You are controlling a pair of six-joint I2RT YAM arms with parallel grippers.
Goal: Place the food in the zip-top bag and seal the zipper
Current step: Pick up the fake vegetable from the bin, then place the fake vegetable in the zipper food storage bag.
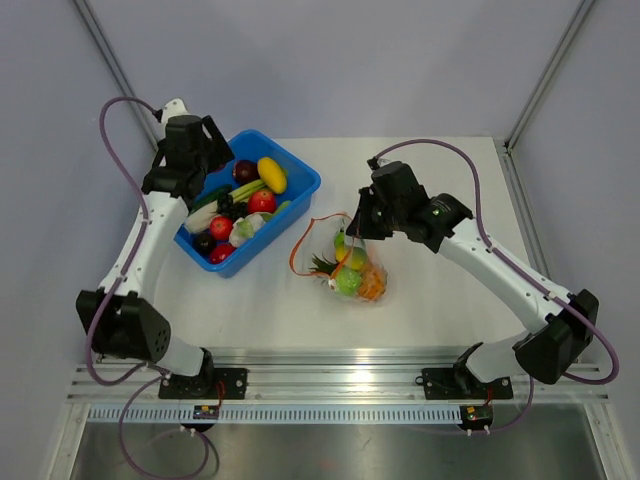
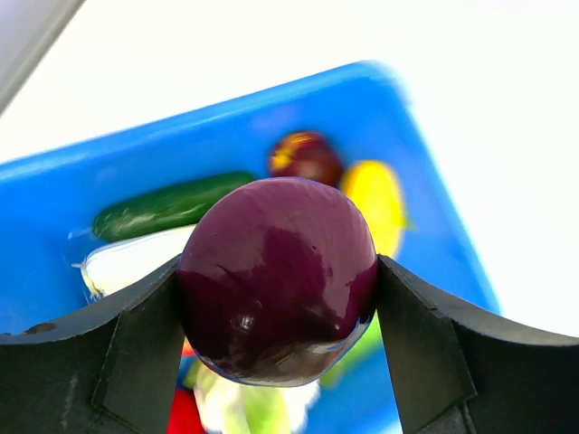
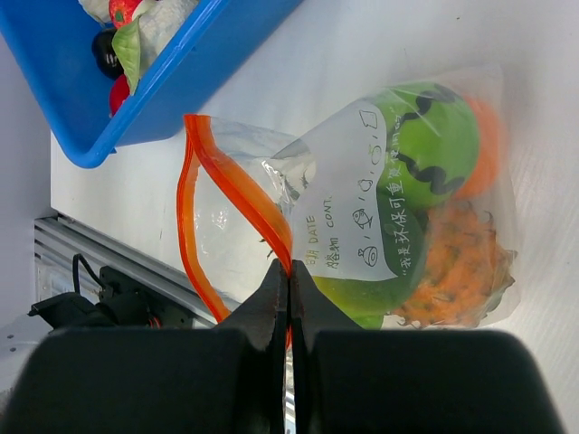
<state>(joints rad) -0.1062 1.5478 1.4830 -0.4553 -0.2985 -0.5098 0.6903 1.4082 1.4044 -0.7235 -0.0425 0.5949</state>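
Note:
My left gripper [image 2: 279, 307] is shut on a round dark purple toy fruit [image 2: 277, 278] and holds it above the blue bin [image 2: 425, 163]. In the top view the left gripper [image 1: 213, 160] is over the bin's far left corner. My right gripper [image 3: 289, 271] is shut on the orange-red zipper [image 3: 237, 193] of the clear zip-top bag [image 3: 380, 199], whose mouth gapes open. The bag lies on the table in the top view [image 1: 348, 268] with a striped green watermelon, a green-yellow mango, an orange piece and a pineapple [image 3: 457, 262] inside.
The blue bin [image 1: 300, 180] at the back left holds more toy food: a yellow lemon [image 1: 271, 174], red pieces [image 1: 261, 201], a cucumber [image 2: 167, 204] and white pieces. The table's near edge has a metal rail [image 1: 340, 385].

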